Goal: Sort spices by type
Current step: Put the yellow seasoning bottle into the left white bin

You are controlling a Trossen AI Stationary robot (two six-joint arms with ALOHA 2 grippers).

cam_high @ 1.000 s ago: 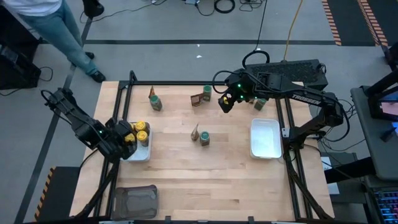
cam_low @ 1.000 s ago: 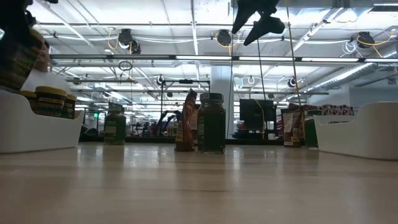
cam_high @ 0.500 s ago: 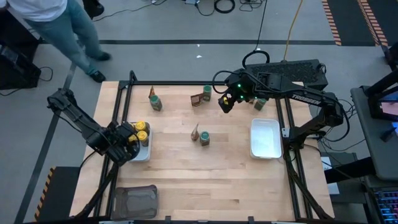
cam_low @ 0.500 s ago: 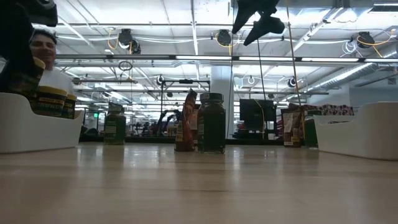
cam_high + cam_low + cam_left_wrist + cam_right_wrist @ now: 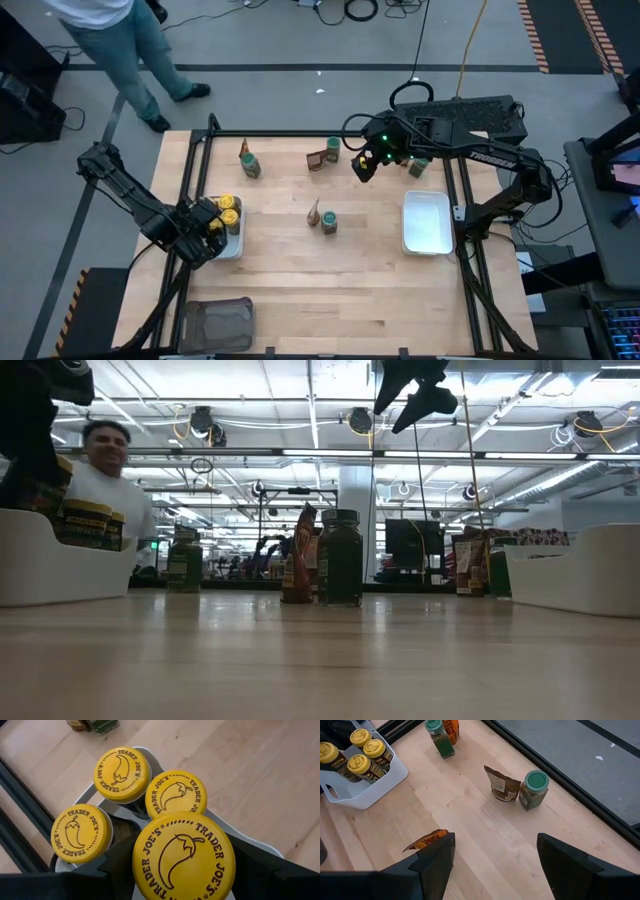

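Spices scattered over wooden table (image 5: 300, 290), mine to sort. Left white tray (image 5: 228, 247) at table's left edge holds three yellow-lid jars (image 5: 121, 773). My left gripper (image 5: 205, 235) over that tray, fingers clamped on fourth yellow-lid jar (image 5: 183, 858). My right gripper (image 5: 362, 165) hangs above table's far side, fingers spread, holding nothing. Right white tray (image 5: 426, 222) bare. Mid-table: green-lid jar (image 5: 329, 221) just beside brown-orange packet (image 5: 314, 212).

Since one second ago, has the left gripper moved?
Yes. In the low view the left gripper has moved down, measured against the white tray.
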